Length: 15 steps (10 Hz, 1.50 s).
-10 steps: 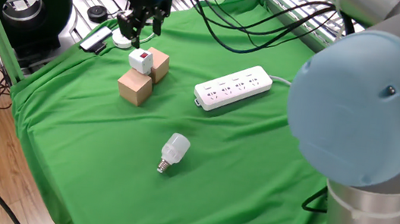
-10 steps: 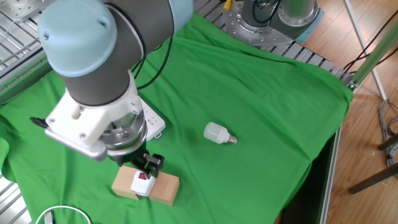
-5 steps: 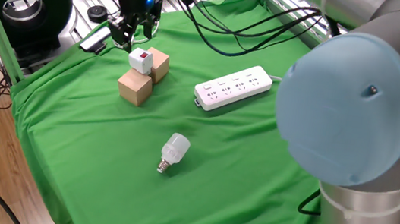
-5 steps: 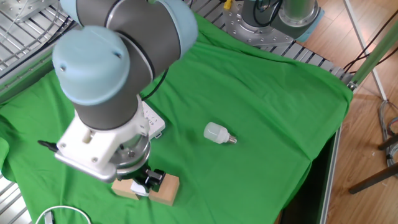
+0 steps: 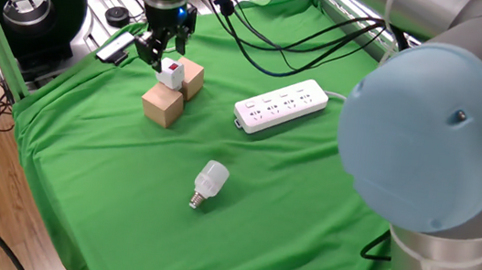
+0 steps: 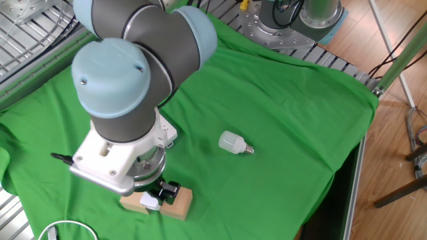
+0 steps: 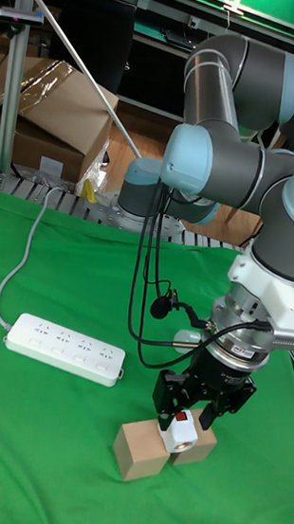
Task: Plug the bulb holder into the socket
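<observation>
White plastic marks the bulb holder (image 5: 171,74), which in one fixed view rests on top of the two wooden cubes (image 5: 172,92) near the far left of the green cloth (image 5: 286,214) covering the counter. A second ago the claw (image 5: 161,47) hovered behind and above the holder; half a second ago it had swung a little further left; now it has come down so that its dark fingers (image 5: 148,48) flank the top of the holder. The fingers are spread with the holder between them; contact cannot be confirmed from this angle. The socket (image 5: 281,106) lies well apart to the right, unchanged, and the light bulb (image 5: 208,182) lies nearer the camera, also unchanged

In the other fixed view the arm's wrist has moved lower and toward the camera across the three moments and now hides most of the holder (image 6: 151,201); only a white edge shows beside the cubes (image 6: 175,203). The claw's state cannot be told here. The light bulb (image 6: 231,142) is where it was

In the tall fixed view the claw (image 7: 190,405) straddles the holder (image 7: 179,427), red patch facing the camera, with one finger (image 7: 169,396) on each side and a slight gap visible. The socket (image 7: 65,348) sits to the left with its cable running back

Judgement: the approach stage is finished and the grasp is about to be made; lifting, carrying to the socket and insertion are all yet to be done
</observation>
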Tool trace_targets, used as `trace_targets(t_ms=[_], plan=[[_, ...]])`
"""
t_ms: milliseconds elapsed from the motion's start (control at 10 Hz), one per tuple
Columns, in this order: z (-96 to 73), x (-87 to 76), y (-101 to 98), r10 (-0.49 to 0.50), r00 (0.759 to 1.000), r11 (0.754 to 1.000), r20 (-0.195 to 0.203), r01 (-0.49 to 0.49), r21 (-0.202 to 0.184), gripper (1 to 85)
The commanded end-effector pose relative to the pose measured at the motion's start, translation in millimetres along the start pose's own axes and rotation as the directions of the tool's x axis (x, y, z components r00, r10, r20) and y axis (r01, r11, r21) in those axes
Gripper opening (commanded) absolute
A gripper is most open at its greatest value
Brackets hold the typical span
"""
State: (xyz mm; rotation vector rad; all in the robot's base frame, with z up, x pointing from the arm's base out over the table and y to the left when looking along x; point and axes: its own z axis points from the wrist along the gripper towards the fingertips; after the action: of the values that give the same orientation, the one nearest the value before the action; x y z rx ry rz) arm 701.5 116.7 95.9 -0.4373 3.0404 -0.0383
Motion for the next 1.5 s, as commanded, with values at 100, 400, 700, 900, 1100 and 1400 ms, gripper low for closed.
trace_targets(t_ms=[100,400,700,900,1100,1400], plan=[[3.3,10.3,2.2,-0.023,1.000,1.000,-0.011,0.023,-0.002,61.7],[12.9,12.5,-4.3,-0.030,1.000,0.999,-0.007,0.030,0.014,61.0],[18.5,15.9,-0.9,-0.021,1.000,1.000,-0.010,0.022,0.021,61.0],[19.7,15.5,1.9,-0.018,1.000,1.000,-0.008,0.018,0.019,60.3],[23.4,15.6,2.2,-0.017,1.000,1.000,-0.007,0.017,0.020,58.3],[27.7,14.1,3.1,-0.012,1.000,1.000,0.000,0.012,0.021,57.7]])
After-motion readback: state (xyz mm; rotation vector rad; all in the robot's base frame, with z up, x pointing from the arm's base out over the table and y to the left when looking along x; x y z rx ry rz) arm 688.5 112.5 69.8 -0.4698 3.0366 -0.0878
